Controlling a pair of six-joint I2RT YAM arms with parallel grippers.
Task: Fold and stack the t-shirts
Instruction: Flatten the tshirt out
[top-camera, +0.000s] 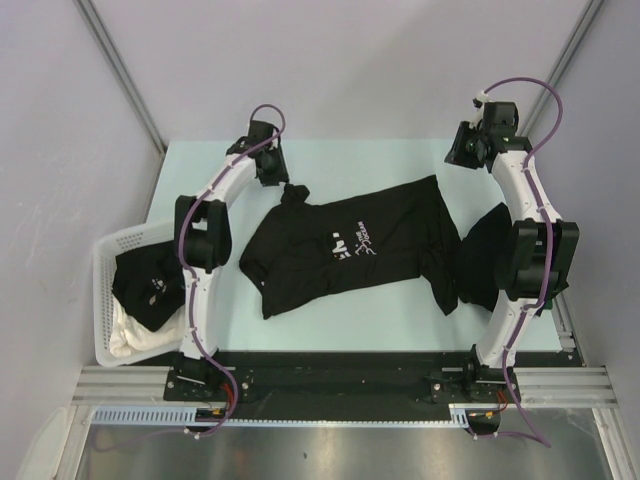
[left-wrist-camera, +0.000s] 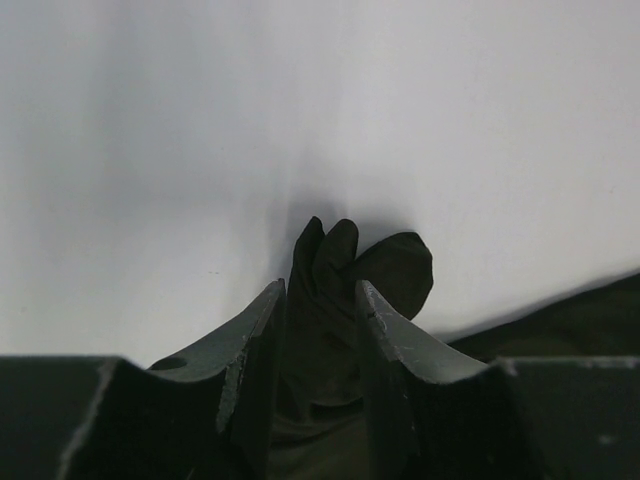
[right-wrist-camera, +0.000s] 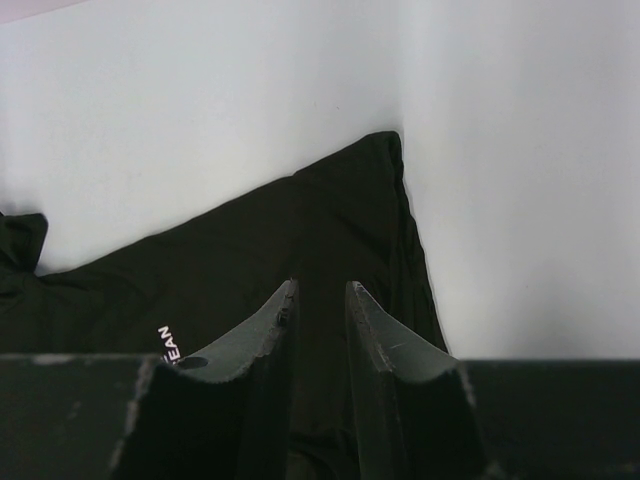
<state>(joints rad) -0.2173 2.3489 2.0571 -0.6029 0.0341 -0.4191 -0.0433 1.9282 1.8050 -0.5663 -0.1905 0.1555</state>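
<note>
— Top external gives us the printed t-shirt (top-camera: 350, 250) spread across the middle of the tabletop (top-camera: 390, 160), white lettering up.
— Agreed. Its far-left corner is bunched, and our left wrist view shows the left gripper (left-wrist-camera: 320, 295) over that bunch with its jaws part-open.
— We see the right gripper (right-wrist-camera: 320, 290) above the far-right corner, jaws slightly apart.
— A folded t-shirt (top-camera: 485, 255) lies at the right edge. The basket (top-camera: 105, 250) at the near-left corner holds a third t-shirt (top-camera: 145, 285) and a white cloth (top-camera: 130, 340).
</note>
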